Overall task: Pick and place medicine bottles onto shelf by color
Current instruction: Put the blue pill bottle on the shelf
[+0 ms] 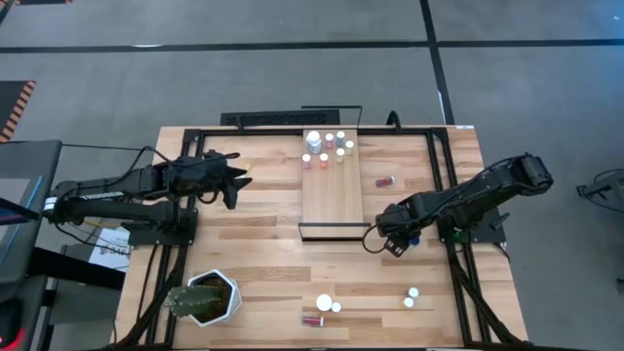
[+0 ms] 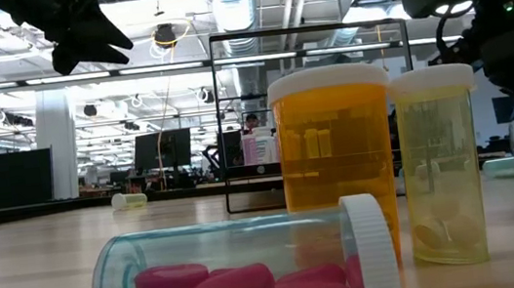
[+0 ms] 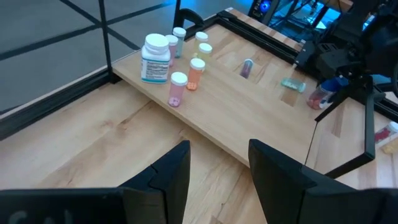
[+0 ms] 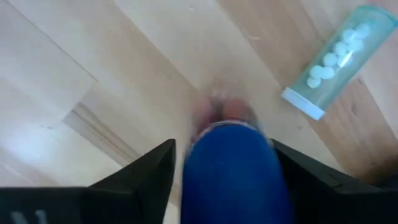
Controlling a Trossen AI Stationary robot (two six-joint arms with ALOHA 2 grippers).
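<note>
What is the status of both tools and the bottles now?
Right tool closing on a blue bottle, beside the shelf. Left tool open, empty, waiting left of shelf. Several bottles remain on the table.

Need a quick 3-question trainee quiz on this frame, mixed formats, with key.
1. True or false: the left gripper is holding a bottle.
2. What does the right gripper have between its fingers? A) a blue bottle B) the plant pot C) nothing
3. Fill in: the upright bottles on the shelf are clustered at the end away from its thin dark ____.

Key
1. False: it hangs open over the table, left of the shelf, with nothing between its fingers.
2. A: the right wrist view shows a blue bottle between the fingers.
3. frame
</note>
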